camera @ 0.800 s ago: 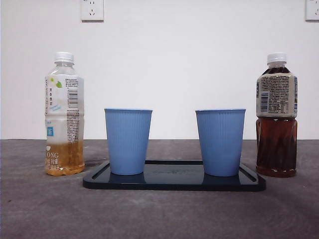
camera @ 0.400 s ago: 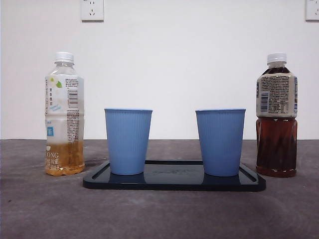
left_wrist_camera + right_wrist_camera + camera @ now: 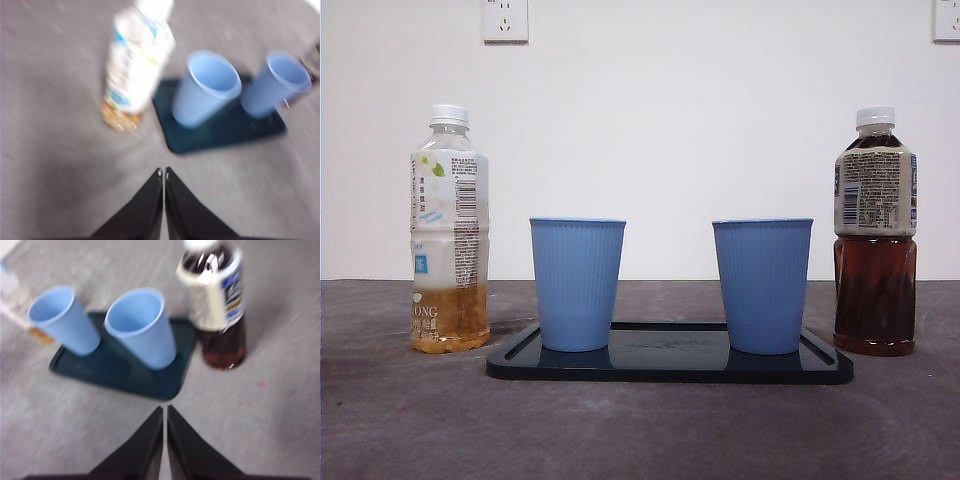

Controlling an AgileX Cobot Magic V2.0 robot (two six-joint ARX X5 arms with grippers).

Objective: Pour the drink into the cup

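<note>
Front view: a dark tray [image 3: 670, 370] sits on a grey desk [image 3: 640, 430] with two blue cups [image 3: 577, 284] [image 3: 762, 285] upright on it. At 9 o'clock from the tray stands a capped pale tea bottle [image 3: 449, 230], about a quarter full. At 3 o'clock stands a capped dark tea bottle [image 3: 875, 232], nearly full.

Left wrist view, blurred: the left gripper [image 3: 163, 172] hovers above the desk, fingers closed together, holding nothing, with the pale bottle at 11 o'clock from the fingertips.

Right wrist view: the right gripper [image 3: 164, 409] hovers likewise, fingers closed and empty, with the dark bottle at 1 o'clock.
</note>
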